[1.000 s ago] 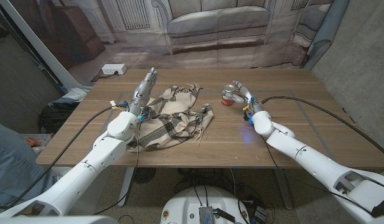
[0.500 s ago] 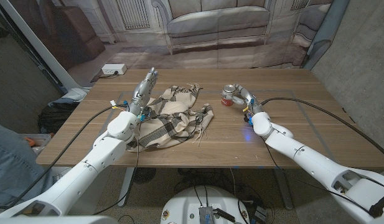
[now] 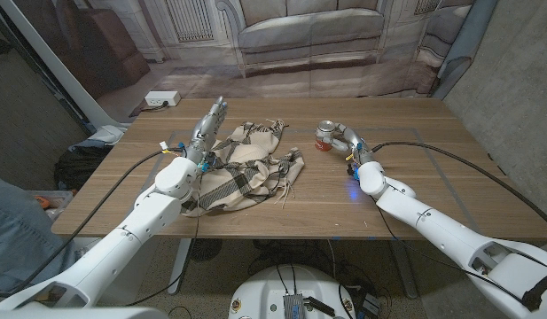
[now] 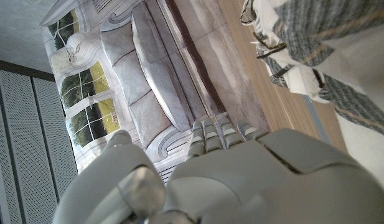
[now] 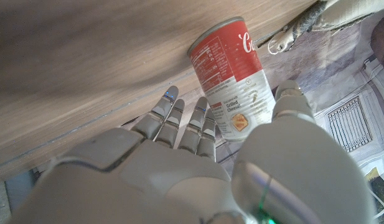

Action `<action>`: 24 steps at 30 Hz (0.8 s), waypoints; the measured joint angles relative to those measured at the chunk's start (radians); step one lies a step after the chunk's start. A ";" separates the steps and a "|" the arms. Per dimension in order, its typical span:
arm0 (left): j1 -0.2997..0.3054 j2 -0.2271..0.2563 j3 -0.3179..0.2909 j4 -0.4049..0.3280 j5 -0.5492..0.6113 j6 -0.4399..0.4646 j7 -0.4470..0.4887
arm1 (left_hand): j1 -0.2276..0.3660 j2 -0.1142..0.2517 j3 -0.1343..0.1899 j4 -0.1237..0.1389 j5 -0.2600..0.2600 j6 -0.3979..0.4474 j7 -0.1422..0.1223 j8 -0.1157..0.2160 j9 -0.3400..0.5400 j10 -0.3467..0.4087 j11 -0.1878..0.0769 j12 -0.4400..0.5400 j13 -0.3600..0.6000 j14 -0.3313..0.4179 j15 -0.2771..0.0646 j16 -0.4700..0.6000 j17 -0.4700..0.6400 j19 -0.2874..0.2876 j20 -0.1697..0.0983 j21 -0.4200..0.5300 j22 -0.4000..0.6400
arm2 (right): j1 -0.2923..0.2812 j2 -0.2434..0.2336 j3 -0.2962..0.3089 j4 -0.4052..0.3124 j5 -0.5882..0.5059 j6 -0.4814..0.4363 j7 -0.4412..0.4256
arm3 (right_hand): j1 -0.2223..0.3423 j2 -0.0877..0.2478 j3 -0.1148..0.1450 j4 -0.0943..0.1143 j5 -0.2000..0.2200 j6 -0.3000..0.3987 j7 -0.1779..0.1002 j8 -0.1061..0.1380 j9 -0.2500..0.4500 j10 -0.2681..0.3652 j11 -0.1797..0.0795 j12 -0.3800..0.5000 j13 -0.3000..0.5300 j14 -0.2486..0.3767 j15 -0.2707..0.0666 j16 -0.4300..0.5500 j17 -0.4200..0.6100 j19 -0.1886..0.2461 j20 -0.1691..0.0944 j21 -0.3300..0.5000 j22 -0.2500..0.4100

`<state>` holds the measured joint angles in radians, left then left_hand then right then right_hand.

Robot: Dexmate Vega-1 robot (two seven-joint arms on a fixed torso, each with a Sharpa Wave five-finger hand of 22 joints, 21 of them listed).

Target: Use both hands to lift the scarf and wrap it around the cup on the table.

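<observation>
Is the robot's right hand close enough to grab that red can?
Probably yes. The right hand is open right beside the red can, thumb on one side and fingers on the other, with nothing between them. The scarf lies off to the side.

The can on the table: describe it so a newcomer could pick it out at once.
On the wooden table, look to the far side, right of the crumpled plaid scarf. The can stands upright just beyond the right robot hand. It alone is a small cylinder, with a red-and-white printed label and a metal top.
</observation>
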<state>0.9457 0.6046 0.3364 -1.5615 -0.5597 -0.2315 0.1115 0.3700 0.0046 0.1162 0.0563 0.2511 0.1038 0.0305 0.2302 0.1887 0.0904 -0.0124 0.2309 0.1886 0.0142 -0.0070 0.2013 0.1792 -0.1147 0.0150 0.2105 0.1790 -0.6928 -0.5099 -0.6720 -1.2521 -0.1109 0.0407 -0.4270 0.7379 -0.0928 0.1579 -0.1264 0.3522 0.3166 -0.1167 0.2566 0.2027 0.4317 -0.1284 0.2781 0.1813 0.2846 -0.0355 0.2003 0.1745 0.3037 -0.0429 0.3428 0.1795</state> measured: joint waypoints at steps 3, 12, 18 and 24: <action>-0.001 0.000 0.002 -0.001 -0.001 0.007 0.001 | 0.000 0.000 0.000 0.000 0.000 0.000 0.000 0.000 0.000 0.000 0.000 0.000 0.000 0.000 0.000 0.000 0.000 0.000 0.000 0.000 0.000 | 0.003 0.006 -0.002 0.011 0.001 0.006 -0.007 | 0.000 0.000 -0.002 0.002 0.000 0.016 -0.001 0.002 0.000 0.021 -0.005 0.007 0.000 0.013 -0.005 0.000 0.000 0.019 0.002 0.000 0.000; -0.002 -0.003 0.008 -0.004 -0.003 0.022 0.008 | 0.004 0.004 0.000 0.000 0.000 0.000 0.000 0.000 0.000 0.006 -0.006 0.000 0.000 0.005 -0.005 0.000 0.000 0.000 0.000 0.000 0.000 | 0.016 0.011 -0.012 0.022 0.006 -0.001 0.000 | -0.017 -0.003 -0.028 0.016 0.000 -0.026 0.029 -0.021 0.000 -0.030 0.036 -0.023 0.000 -0.018 0.018 -0.016 0.000 -0.014 0.002 -0.028 0.005; -0.006 -0.008 0.013 0.000 -0.004 0.024 0.008 | 0.011 0.011 0.000 0.000 -0.004 0.000 0.000 0.000 0.000 0.006 -0.005 0.000 0.000 0.005 -0.005 0.000 0.000 0.000 0.000 0.000 0.000 | 0.019 0.001 -0.025 0.008 -0.002 -0.040 0.019 | -0.022 -0.008 -0.039 0.018 0.000 -0.037 0.040 -0.029 0.000 -0.070 0.054 -0.044 0.000 -0.048 0.021 -0.020 0.000 -0.043 0.006 -0.045 0.005; -0.013 -0.015 0.019 0.011 -0.004 0.024 0.005 | 0.011 0.011 0.000 0.000 -0.004 0.000 0.000 0.000 0.000 0.006 -0.006 0.000 0.000 0.005 -0.005 0.000 0.000 -0.006 0.005 -0.004 0.000 | 0.022 -0.010 -0.041 -0.010 -0.025 -0.083 0.029 | -0.023 -0.009 -0.045 0.017 0.000 -0.037 0.040 -0.035 0.000 -0.090 0.057 -0.055 0.000 -0.074 0.023 -0.027 0.000 -0.058 0.003 -0.058 0.005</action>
<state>0.9328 0.5897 0.3551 -1.5503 -0.5640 -0.2075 0.1164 0.3806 0.0153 0.1162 0.0564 0.2474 0.1037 0.0305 0.2302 0.1886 0.0961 -0.0179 0.2309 0.1885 0.0195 -0.0124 0.2013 0.1791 -0.1202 0.0202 0.2066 0.1790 -0.6705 -0.5200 -0.7135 -1.2619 -0.1360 -0.0425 -0.3981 0.7150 -0.1018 0.1130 -0.1090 0.3522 0.2799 -0.0770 0.2217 0.2025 0.3413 -0.0716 0.2233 0.1814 0.2108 -0.0124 0.1736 0.1744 0.2453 -0.0395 0.2846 0.1843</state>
